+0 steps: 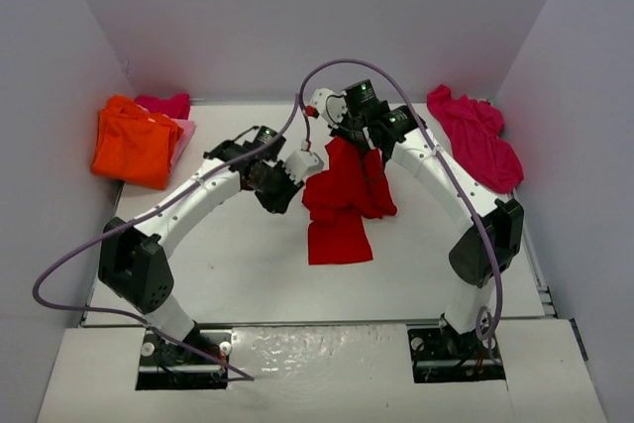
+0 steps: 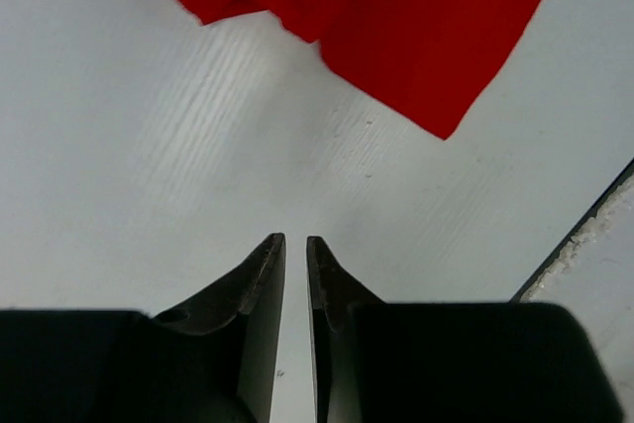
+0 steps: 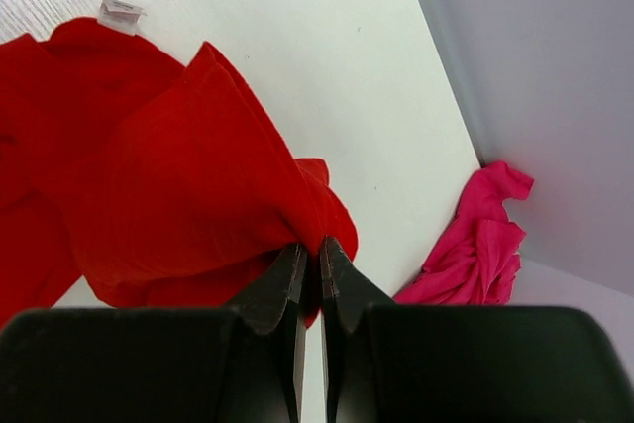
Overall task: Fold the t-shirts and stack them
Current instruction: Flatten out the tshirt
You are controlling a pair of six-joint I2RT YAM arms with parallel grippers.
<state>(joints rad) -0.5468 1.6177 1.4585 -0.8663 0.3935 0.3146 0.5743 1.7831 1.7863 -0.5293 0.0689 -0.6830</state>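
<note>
Seen from above, a white table (image 1: 248, 255) holds a red t-shirt (image 1: 342, 200) lying crumpled near the middle, its lower part spread flat toward the arm bases and its upper part bunched up. The right gripper (image 3: 309, 245) sits at the far top edge of that shirt. Only its own wrist camera shows the grip clearly: the two dark fingers are pressed together on a raised fold of red cloth. That camera also shows a small white label (image 3: 121, 13) at the shirt's edge, which the overhead view does not show. The left gripper (image 2: 295, 240) is just left of the red shirt. Its wrist camera shows the jaws drawn almost together with only a thin slit between them, holding nothing, above bare table, with a corner of the red cloth ahead and apart from them. Only the overhead view shows an orange t-shirt (image 1: 132, 151) folded at the far left with a pink t-shirt (image 1: 166, 104) behind it. A magenta t-shirt (image 1: 480, 136) lies heaped at the far right.
</note>
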